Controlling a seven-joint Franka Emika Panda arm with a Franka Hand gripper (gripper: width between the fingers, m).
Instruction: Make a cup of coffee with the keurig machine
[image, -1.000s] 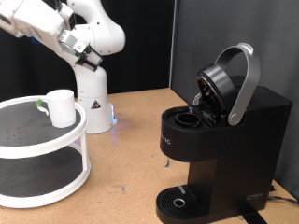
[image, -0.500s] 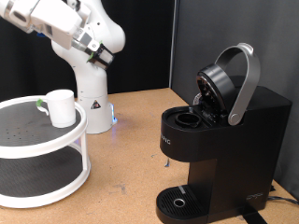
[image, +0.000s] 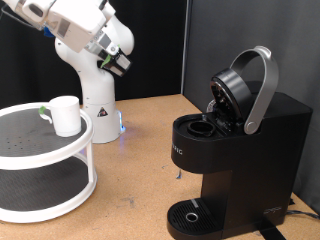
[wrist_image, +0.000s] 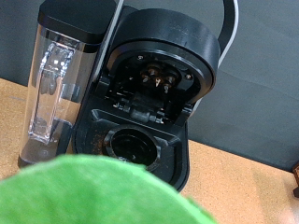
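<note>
End effector (image: 122, 62) shifted rightward; keurig machine (image: 235, 150) lid open, chamber empty.

Around me the backdrop is a matte black curtain on the left and a grey panel wall on the right, with a faint vertical seam between them, and it fills everything behind the workspace. Below it runs the light brown, speckled particleboard surface (image: 135, 150), flat and evenly lit, with soft shadows only. At the exterior view's left stands a round white two-tier shelf stand (image: 40, 165) with perforated trays, its lower tier resting on the board. From my wrist view I see the same grey wall (wrist_image: 262, 75) meeting the brown board (wrist_image: 243, 182) along a straight slanting edge.
</note>
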